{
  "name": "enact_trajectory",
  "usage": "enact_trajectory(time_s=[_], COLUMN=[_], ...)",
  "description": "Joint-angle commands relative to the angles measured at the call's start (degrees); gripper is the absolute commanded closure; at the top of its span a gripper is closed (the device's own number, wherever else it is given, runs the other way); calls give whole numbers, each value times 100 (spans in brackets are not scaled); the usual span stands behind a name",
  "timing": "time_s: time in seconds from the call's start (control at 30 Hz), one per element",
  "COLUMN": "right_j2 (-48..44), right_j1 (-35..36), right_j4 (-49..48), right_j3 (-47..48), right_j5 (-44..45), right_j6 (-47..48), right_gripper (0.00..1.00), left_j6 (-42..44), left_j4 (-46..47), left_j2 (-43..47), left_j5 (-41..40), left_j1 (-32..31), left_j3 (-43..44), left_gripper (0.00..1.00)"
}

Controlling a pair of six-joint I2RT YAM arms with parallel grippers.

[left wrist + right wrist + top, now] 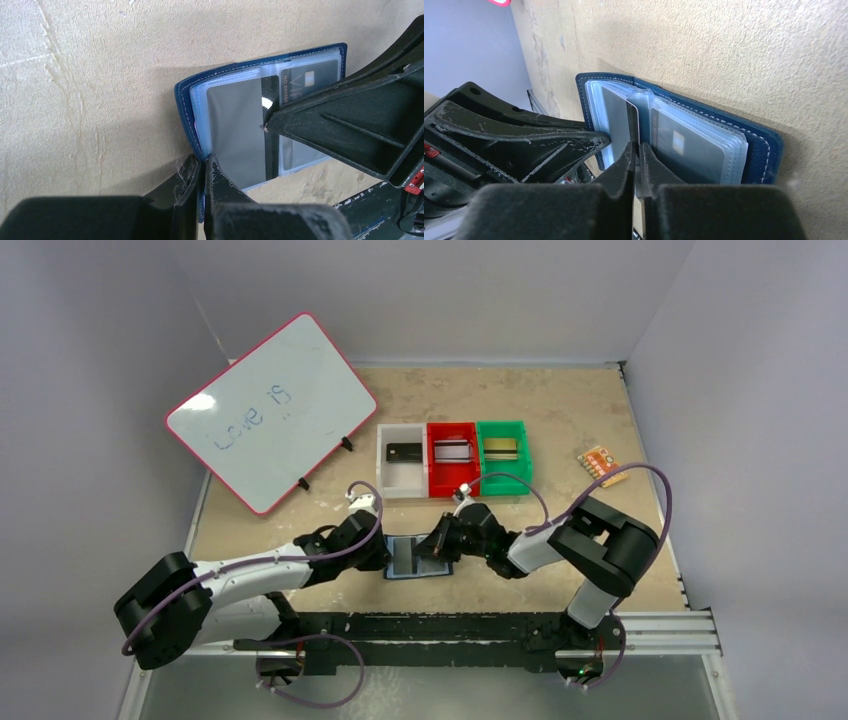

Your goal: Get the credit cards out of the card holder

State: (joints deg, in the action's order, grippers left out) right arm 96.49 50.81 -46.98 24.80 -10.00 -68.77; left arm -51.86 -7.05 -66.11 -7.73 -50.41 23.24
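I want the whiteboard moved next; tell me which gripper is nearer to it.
Left. The left gripper clamps the card holder's left edge, nearer the whiteboard; the right gripper pinches a card farther right.

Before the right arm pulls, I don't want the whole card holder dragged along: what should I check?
1. The card holder lies open on the table: ok.
2. The left gripper is shut on the holder's edge: ok.
3. The right gripper is shut on a dark card: ok.
4. That card is pinched without its clear sleeve: cannot tell.
5. The other cards sit in their sleeves: ok.
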Motion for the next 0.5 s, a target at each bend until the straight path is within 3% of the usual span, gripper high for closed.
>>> enact_trajectory(time_s=[0.0, 0.47], right_j2=[-294, -1326], right_j1=[36, 25], right_j4=[-127, 1099], right_j3=[-100, -162], right_j5=[104, 512], right_j6=[-100, 268], right_gripper=[100, 100], left_j6=[25, 4], left_j4=[-253, -293], left_j2=[37, 199], left_j5=[-255, -362], left_j1=[-56, -56], left_j3=[-8, 13], left_gripper=[100, 100])
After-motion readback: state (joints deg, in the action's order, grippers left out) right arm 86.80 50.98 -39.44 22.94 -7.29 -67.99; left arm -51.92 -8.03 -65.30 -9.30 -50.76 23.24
